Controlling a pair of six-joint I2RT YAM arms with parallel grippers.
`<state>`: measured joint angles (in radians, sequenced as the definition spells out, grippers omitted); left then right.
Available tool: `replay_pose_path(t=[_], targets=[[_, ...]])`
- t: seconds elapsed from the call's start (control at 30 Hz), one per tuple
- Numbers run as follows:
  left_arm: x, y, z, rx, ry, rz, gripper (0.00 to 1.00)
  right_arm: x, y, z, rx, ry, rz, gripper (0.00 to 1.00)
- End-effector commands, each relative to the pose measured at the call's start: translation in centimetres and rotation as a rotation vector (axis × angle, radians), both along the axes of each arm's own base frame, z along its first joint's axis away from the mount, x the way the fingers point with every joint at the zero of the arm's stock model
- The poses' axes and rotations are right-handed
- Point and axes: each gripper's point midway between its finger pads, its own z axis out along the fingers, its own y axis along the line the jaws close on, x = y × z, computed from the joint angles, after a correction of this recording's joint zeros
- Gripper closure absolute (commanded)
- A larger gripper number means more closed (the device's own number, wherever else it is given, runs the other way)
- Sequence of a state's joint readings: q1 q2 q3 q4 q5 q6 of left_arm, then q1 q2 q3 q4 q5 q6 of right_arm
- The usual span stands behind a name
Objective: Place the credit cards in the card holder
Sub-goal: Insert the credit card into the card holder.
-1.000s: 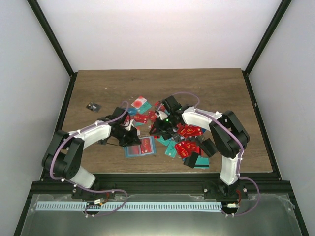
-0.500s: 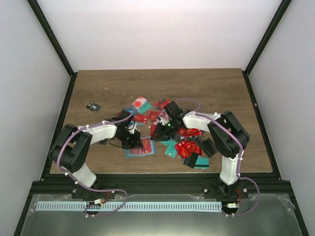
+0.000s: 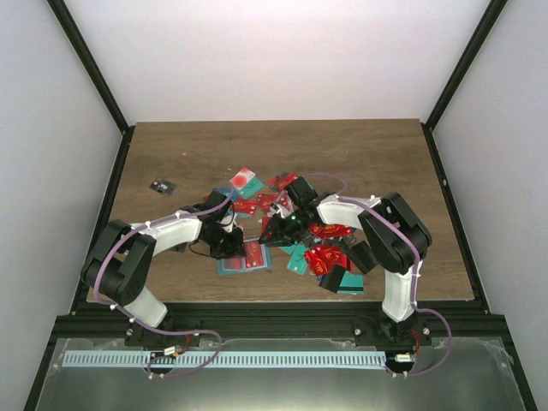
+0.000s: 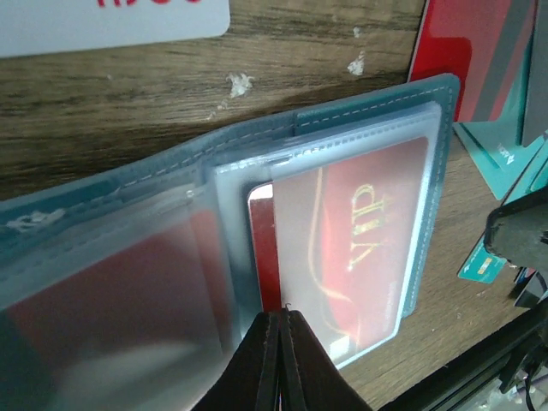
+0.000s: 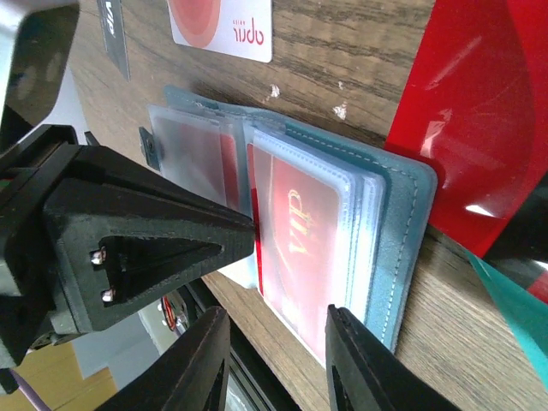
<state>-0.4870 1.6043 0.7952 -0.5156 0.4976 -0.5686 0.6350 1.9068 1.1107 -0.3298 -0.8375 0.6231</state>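
The teal card holder [image 3: 244,258] lies open on the table in front of the card pile. It also shows in the left wrist view [image 4: 377,107] and the right wrist view [image 5: 402,223]. A red VIP card [image 4: 360,223] sits most of the way inside a clear sleeve, its left edge still sticking out. It shows in the right wrist view too [image 5: 300,231]. My left gripper [image 4: 281,315] is shut, its tip against that exposed edge. My right gripper [image 5: 278,360] is open, its fingers [image 5: 360,360] over the holder's right half. Several red and teal cards [image 3: 321,244] lie to the right.
A white card with a red blot [image 5: 223,21] lies just behind the holder [image 3: 243,181]. Black blocky cases [image 3: 360,255] sit among the cards at the right. A small black item [image 3: 160,186] lies far left. A loose red card [image 5: 488,111] lies next to the holder.
My left gripper has moved down onto the holder, up to the card's edge. My right gripper has shifted slightly down and toward me over the holder's right half.
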Motion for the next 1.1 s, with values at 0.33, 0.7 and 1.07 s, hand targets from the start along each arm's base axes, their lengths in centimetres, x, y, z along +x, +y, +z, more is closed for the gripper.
replay_pose_path(t=[0.33, 0.7, 1.07], targets=[[0.2, 0.5, 0.7, 0.043, -0.024, 0.000, 0.96, 0.1, 0.1, -0.3, 0.011, 0.013, 0.007, 0.65], [-0.5, 0.9, -1.8, 0.099, 0.009, -0.012, 0.96, -0.1, 0.1, -0.5, 0.018, 0.020, 0.015, 0.64], [-0.8, 1.2, -2.4, 0.116, 0.014, 0.000, 0.96, -0.7, 0.7, -0.5, 0.036, 0.028, 0.041, 0.63]])
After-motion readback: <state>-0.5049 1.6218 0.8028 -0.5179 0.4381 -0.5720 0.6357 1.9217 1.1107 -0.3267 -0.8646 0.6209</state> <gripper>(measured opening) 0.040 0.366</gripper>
